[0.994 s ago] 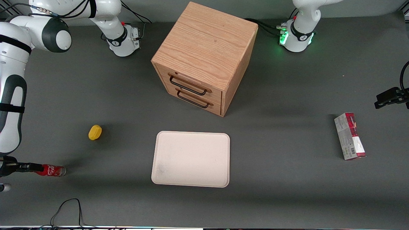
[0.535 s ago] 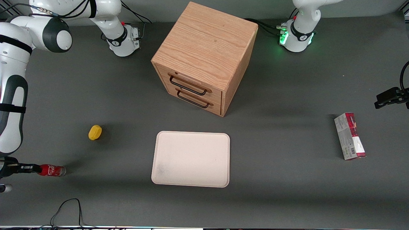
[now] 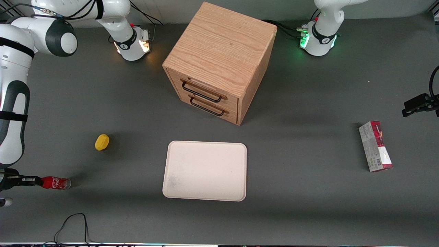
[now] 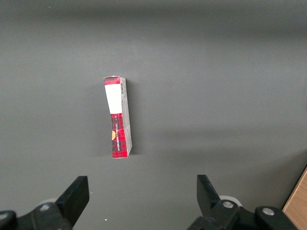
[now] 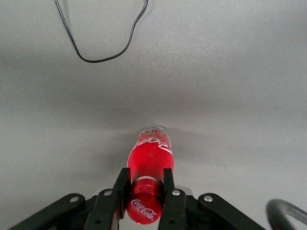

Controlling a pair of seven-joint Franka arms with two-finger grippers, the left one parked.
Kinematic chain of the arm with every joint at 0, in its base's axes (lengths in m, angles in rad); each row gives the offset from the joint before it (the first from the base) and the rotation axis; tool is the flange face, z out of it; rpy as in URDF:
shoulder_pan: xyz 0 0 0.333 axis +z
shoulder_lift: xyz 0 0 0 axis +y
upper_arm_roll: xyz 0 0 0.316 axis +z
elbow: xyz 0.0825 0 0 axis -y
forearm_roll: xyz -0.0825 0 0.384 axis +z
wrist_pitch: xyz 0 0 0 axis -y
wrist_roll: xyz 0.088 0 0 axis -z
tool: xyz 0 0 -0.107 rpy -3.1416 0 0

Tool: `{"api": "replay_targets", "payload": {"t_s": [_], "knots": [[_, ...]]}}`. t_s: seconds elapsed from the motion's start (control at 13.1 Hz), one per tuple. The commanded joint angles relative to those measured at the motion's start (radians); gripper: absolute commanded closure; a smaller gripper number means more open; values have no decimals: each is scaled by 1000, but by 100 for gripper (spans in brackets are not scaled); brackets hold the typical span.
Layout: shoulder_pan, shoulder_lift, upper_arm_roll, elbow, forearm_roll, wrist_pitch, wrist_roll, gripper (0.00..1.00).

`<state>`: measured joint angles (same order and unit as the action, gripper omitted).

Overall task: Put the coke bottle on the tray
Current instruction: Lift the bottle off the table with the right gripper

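Observation:
The coke bottle point(image 3: 55, 183) is small and red with white script. It stands upright at the working arm's end of the table, far sideways from the tray. My right gripper point(image 3: 39, 180) points straight down at the table and its fingers are shut on the bottle's neck just below the cap. In the right wrist view the bottle point(image 5: 149, 160) points away from the gripper point(image 5: 146, 181), clear base outward, both black fingers point(image 5: 122, 188) pressed against it. The cream-white tray point(image 3: 205, 171) lies flat in the middle of the table with nothing on it.
A wooden drawer cabinet point(image 3: 219, 61) stands farther from the camera than the tray. A small yellow object point(image 3: 102, 142) lies between the bottle and the cabinet. A red-and-grey carton point(image 3: 375, 145) lies toward the parked arm's end. A black cable point(image 3: 73, 223) loops near the table's front edge.
The gripper has closed on the bottle. The bottle has stayed in place. A light has come on at the working arm's base.

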<state>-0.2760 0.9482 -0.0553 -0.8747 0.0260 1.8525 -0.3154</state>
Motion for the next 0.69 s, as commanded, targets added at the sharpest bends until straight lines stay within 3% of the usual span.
{"api": "replay_targets", "payload": {"t_s": [0.0,0.38,0.61], "knots": [[1,-6,-9,26,-12,-71,-13,100],[15,-153,-6,16,-37,-268,2,100],[20,-328,-6,-106,-38,-363,45,100]]}}
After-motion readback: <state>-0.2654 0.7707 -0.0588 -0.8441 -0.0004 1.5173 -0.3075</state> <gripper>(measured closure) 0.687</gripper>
